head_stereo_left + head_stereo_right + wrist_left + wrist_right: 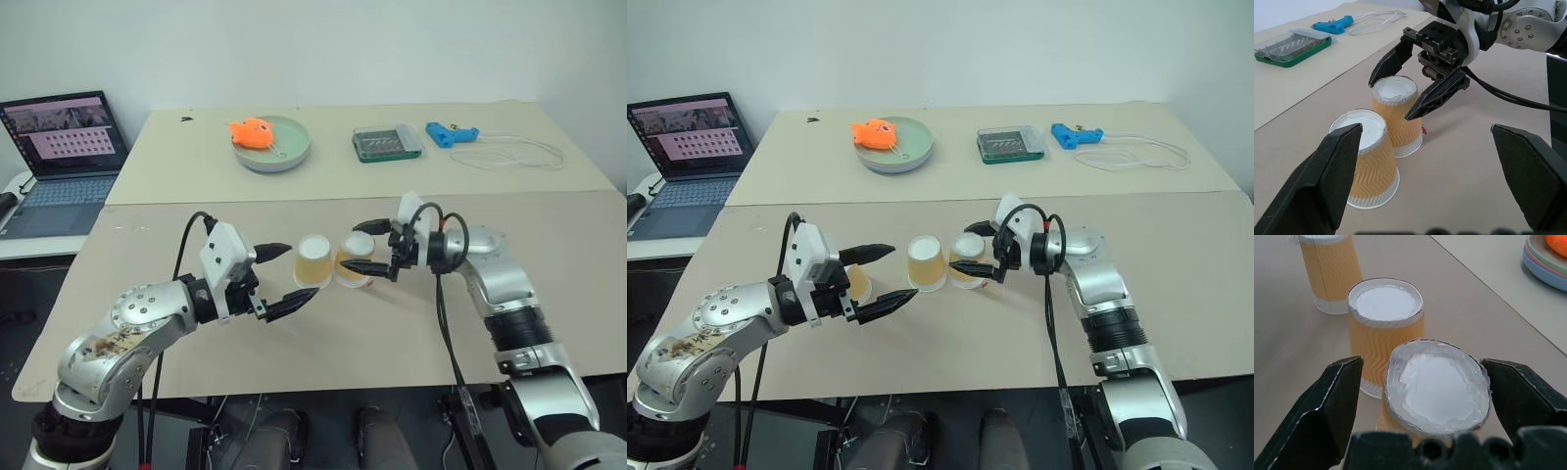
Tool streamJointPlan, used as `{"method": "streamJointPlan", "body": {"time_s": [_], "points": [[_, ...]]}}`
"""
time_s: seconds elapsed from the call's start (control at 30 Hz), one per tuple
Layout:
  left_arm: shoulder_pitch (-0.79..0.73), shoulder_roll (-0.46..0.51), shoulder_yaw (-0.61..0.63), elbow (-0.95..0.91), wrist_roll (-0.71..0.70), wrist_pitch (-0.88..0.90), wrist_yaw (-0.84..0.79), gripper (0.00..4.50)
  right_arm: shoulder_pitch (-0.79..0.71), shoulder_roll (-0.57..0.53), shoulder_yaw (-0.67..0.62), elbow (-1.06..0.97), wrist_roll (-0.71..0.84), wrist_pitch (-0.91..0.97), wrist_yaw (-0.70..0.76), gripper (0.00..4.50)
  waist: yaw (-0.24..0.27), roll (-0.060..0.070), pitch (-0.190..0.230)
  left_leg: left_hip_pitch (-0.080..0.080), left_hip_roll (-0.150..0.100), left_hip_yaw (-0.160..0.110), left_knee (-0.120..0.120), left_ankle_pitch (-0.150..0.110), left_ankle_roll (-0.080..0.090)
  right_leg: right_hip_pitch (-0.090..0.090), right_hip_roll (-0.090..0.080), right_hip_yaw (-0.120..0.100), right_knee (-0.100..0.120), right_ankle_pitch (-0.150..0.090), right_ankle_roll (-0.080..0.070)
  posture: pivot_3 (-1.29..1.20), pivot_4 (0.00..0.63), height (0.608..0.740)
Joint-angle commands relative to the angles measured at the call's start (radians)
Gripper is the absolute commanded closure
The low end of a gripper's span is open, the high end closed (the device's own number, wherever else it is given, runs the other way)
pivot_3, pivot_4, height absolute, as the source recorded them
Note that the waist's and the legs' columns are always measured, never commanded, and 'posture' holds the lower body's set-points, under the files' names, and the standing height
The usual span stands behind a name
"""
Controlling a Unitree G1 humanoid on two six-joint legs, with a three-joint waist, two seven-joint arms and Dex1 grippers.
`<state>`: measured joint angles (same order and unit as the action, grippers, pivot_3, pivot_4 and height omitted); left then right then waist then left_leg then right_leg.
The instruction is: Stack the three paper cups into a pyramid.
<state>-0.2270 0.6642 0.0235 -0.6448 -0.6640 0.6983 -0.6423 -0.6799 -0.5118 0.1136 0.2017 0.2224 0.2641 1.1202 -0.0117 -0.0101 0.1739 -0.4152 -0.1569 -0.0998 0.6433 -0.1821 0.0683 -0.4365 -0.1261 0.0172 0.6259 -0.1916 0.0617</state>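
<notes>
Right gripper (369, 244): spread wide, one black finger on either side of the nearest cup, neither finger pressing its wall; the right wrist view shows a gap only on the left.
Cup at the right gripper (354, 262): upside down on the tabletop (411, 333), white base up, standing between the spread fingers.
Middle cup (313, 262): also upside down, just beside the first cup on the robot's left; in the left wrist view their lower rims sit close together, and I cannot tell whether they touch.
Third cup (858, 282): upside down too, further to the left of the middle cup and apart from it, mostly hidden behind the left gripper in the right eye view; the right wrist view shows it past the other two, all three in a line.
Left gripper (292, 275): fingers spread wide and holding nothing, hovering level just left of the middle cup.
Stack: all three cups stand on the tabletop, none on top of another.
Plate (294, 147): on the far tabletop, well beyond the middle cup, carrying an orange toy (252, 133).
Green case (386, 143): far side, beyond the cups and to the right of the plate.
Blue tool (449, 133): right of the case, with a white cord (519, 155) looped beside it.
Laptop (61, 157): open, far off to the left of the cups.
</notes>
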Motion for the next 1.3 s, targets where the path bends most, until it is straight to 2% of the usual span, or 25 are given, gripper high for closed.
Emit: {"method": "streamJointPlan", "body": {"time_s": [0.03,0.3,0.4,0.47,0.53,0.6,0.73,0.9,1.07,1.3], "points": [[-0.017,0.002,0.01,-0.014,0.001,-0.014,-0.005,0.0,0.0,-0.023,-0.047,-0.105,0.04,0.029,-0.025,0.06,0.0,0.0,0.0,0.0,0.0,0.0,0.0,0.0,0.0,0.0,0.0,0.0,0.0,0.0,0.0,0.0,0.15,0.73],[-0.02,0.002,0.009,-0.016,0.003,-0.013,-0.004,0.0,-0.027,-0.055,-0.107,-0.19,0.101,0.108,-0.061,0.06,0.001,0.0,0.0,0.0,0.0,0.0,0.0,0.0,0.0,0.0,0.0,0.0,0.0,0.0,0.0,0.0,0.15,0.73],[-0.017,0.004,0.045,-0.021,0.004,-0.004,0.03,0.0,0.014,-0.152,-0.153,-0.327,0.212,0.21,0.025,0.06,0.004,0.0,0.0,-0.001,0.0,0.0,0.0,0.0,0.0,0.0,0.0,0.0,0.0,0.0,0.0,0.0,0.15,0.73],[-0.004,-0.02,0.086,-0.032,0.017,-0.007,0.097,0.0,0.054,-0.222,-0.164,-0.401,0.254,0.243,0.077,0.06,0.013,0.0,0.0,-0.002,0.0,-0.001,0.0,0.0,0.0,-0.001,-0.001,-0.001,-0.001,0.0,0.0,0.0,0.15,0.73],[0.014,-0.112,0.145,-0.055,0.051,-0.032,0.253,0.0,0.071,-0.267,-0.155,-0.444,0.271,0.263,0.095,0.06,0.017,0.0,0.0,-0.001,0.0,-0.001,0.0,-0.001,0.001,0.0,-0.001,-0.001,-0.002,-0.001,0.001,0.0,0.15,0.73],[0.08,-0.17,0.184,-0.12,0.061,-0.036,0.331,0.0,0.075,-0.291,-0.149,-0.467,0.284,0.28,0.101,0.06,0.013,-0.002,0.0,-0.001,0.0,0.0,0.0,-0.001,0.001,0.001,-0.002,-0.001,-0.003,-0.001,0.001,0.0,0.15,0.73],[0.212,-0.228,0.205,-0.268,0.095,-0.021,0.438,0.0,0.074,-0.306,-0.144,-0.477,0.292,0.288,0.1,0.06,0.011,-0.003,0.0,-0.001,0.001,0.001,0.0,-0.001,0.001,0.001,-0.004,0.0,-0.002,-0.001,0.001,0.0,0.15,0.73],[0.317,-0.261,0.227,-0.334,0.112,-0.003,0.517,0.0,0.055,-0.294,-0.135,-0.441,0.276,0.268,0.086,0.06,0.025,-0.003,0.0,0.0,0.001,0.001,0.001,-0.001,0.001,0.003,-0.003,-0.002,-0.002,-0.001,0.001,0.0,0.15,0.73],[0.405,-0.267,0.215,-0.3,0.173,-0.037,0.523,0.0,0.042,-0.282,-0.127,-0.428,0.273,0.253,0.087,0.06,0.028,-0.004,0.0,-0.001,0.001,0.001,0.001,-0.001,0.001,0.003,-0.004,-0.003,-0.003,-0.001,0.002,0.0,0.15,0.73],[0.494,-0.304,0.093,-0.133,0.308,-0.206,0.469,0.0,0.032,-0.273,-0.125,-0.429,0.272,0.245,0.079,0.06,0.029,-0.004,0.0,-0.001,0.001,0.001,0.001,-0.001,0.002,0.004,-0.004,-0.003,-0.004,-0.002,0.002,0.0,0.15,0.73]]}}
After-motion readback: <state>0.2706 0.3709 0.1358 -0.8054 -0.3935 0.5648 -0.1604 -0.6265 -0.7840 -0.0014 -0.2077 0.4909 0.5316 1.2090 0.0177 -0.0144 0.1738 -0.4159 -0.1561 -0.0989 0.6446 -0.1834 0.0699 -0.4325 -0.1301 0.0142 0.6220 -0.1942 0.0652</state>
